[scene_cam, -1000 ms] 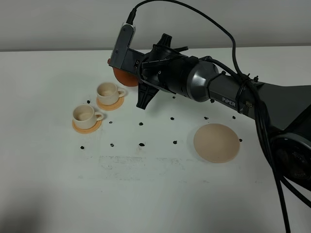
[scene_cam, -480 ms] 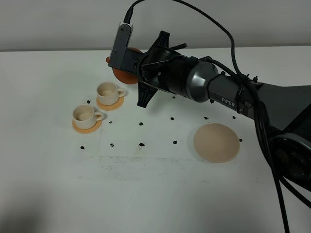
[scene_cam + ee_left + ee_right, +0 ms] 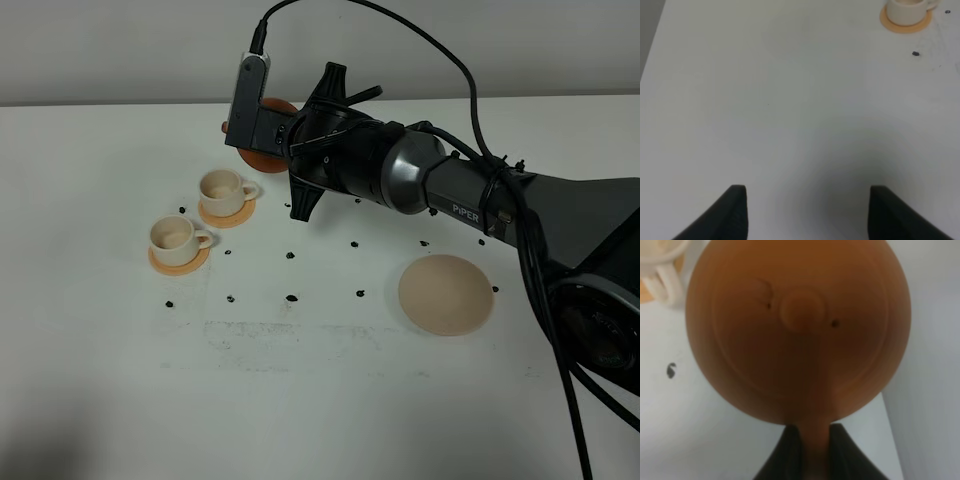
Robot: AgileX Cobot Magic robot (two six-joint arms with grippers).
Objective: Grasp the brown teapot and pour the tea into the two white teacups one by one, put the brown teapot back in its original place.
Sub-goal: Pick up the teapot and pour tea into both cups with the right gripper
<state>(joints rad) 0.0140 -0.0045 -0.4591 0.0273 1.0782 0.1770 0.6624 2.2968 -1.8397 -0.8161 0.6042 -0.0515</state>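
My right gripper (image 3: 270, 138) reaches across to the back left and is shut on the loop handle of the brown teapot (image 3: 262, 153), held in the air just behind the far white teacup (image 3: 224, 187). In the right wrist view the teapot's lid (image 3: 800, 325) fills the frame, with the fingers (image 3: 790, 450) clamped on the handle. The near teacup (image 3: 175, 235) stands on its orange coaster (image 3: 180, 260). The beige-pink disc (image 3: 446, 294) lies bare on the right. My left gripper (image 3: 810, 210) is open and empty over bare table, with one cup (image 3: 907, 6) far ahead. No tea stream shows.
Small dark marks (image 3: 291, 297) dot the white table (image 3: 300, 400). The right arm's dark body (image 3: 450, 190) stretches from the right edge across the back of the table, with a black cable (image 3: 470, 90) looping above it.
My right gripper has barely moved, holding the teapot in the air by the far cup. The cups, the coasters and the disc have not moved.
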